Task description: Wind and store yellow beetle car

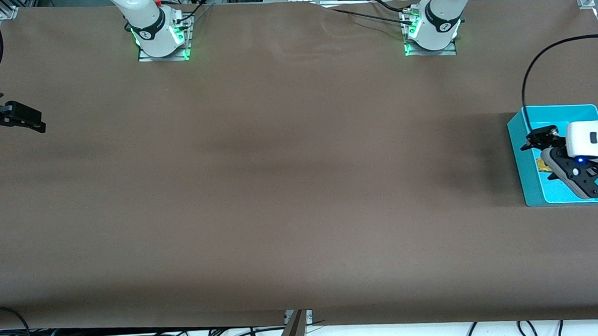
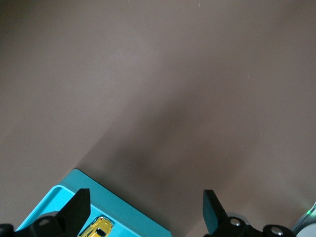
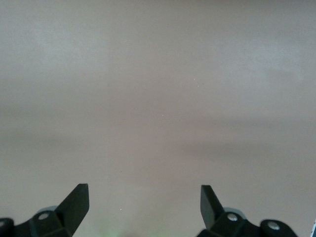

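Observation:
The yellow beetle car (image 1: pixel 543 165) lies inside a teal tray (image 1: pixel 516 143) at the left arm's end of the table. In the left wrist view the car (image 2: pixel 97 228) shows just inside the tray's wall (image 2: pixel 123 212), partly cut off by the frame edge. My left gripper (image 1: pixel 574 173) is over the tray, open and empty, with the car well below the fingers (image 2: pixel 79 210). In its wrist view the left gripper (image 2: pixel 146 197) has its jaws wide apart. My right gripper (image 1: pixel 37 121) waits open and empty over the right arm's end of the table, its wrist view (image 3: pixel 143 190) showing only bare table.
Brown paper covers the table (image 1: pixel 279 179). A black cable (image 1: pixel 527 77) runs from the left wrist over the tray's corner. The two arm bases (image 1: pixel 162 37) (image 1: pixel 432 31) stand along the table's edge farthest from the front camera.

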`<state>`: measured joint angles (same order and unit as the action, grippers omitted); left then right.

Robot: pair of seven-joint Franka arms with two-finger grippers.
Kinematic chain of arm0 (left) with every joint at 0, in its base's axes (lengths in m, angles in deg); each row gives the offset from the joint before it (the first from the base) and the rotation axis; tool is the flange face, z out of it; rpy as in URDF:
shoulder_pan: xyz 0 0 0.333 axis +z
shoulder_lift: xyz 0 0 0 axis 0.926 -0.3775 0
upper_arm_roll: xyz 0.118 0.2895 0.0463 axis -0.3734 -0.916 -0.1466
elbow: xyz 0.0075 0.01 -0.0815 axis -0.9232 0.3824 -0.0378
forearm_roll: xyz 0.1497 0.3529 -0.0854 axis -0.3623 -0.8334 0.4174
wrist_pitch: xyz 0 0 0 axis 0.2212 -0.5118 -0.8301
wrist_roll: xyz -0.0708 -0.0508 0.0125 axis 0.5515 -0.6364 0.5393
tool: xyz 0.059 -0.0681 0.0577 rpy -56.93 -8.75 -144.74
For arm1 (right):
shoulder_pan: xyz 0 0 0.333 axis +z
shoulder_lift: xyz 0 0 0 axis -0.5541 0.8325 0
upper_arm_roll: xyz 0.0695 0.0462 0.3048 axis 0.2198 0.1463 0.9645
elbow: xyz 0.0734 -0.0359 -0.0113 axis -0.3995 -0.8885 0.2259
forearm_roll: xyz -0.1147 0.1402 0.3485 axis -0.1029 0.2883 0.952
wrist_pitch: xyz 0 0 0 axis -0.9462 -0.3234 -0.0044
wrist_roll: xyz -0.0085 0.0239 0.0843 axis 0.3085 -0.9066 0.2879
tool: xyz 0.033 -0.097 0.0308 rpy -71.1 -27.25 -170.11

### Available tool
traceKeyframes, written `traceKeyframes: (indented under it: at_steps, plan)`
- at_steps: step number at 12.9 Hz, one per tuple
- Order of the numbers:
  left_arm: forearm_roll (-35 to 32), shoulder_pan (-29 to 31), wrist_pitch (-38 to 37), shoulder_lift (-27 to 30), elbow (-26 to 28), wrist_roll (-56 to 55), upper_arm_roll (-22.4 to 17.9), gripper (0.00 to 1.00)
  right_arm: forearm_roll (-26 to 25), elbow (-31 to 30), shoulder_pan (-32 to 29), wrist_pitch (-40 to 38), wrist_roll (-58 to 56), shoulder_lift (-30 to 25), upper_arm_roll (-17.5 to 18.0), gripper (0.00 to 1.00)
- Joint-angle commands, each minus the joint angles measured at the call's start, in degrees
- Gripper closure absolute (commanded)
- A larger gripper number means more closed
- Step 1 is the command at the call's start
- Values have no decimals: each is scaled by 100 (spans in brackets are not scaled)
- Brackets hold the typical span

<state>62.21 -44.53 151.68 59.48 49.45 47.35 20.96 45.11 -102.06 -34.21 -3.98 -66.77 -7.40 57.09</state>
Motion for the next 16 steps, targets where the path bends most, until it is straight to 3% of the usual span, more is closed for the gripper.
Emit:
traceKeyframes:
  at_steps: [1,3,6,8,13,16]
  plan:
    - [561,-1471,-87,573,84,-1045,-1580,0,71,-35,-32,6,6,-9,3,0]
    - [1107,-2098,174,1107,608,-2239,-2182,0,62,-35,-23,15,6,-9,3,0]
    - [1135,-2381,913,2039,1785,-4532,-2271,0,62,-35,-23,15,6,-9,3,0]
    - [1118,-2408,1091,2463,2368,-4768,-2271,0,62,-35,-32,15,6,-9,3,0]
    - [995,-2399,425,2473,2255,-4636,-2271,0,62,-35,-32,15,6,-9,3,0]
    - [793,-2417,388,2394,2045,-4600,-2271,0,62,-35,-32,15,6,-9,3,0]
